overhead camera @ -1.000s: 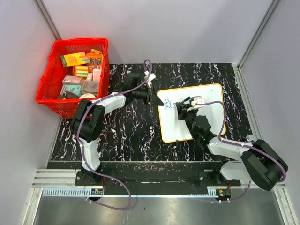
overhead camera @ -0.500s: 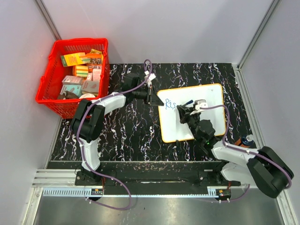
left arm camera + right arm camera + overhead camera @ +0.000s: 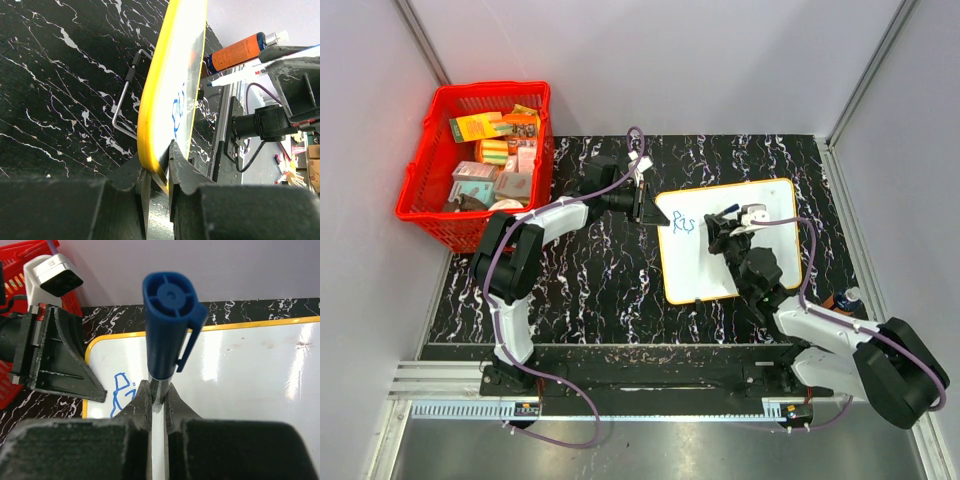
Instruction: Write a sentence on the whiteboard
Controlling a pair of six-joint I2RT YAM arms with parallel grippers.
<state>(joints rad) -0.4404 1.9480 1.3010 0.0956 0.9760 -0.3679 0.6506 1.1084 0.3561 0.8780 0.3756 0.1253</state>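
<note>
Where the left pincer (image 3: 159, 167) closes, the whiteboard (image 3: 151, 107) sits clamped between.

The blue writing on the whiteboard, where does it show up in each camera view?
Top external: blue writing at the whiteboard's upper left, beside the left gripper.
Left wrist: middle of the picture, on the board seen edge-on.
Right wrist: lower left, left of the marker.
Shared landmark: the board's yellow rim.
</note>
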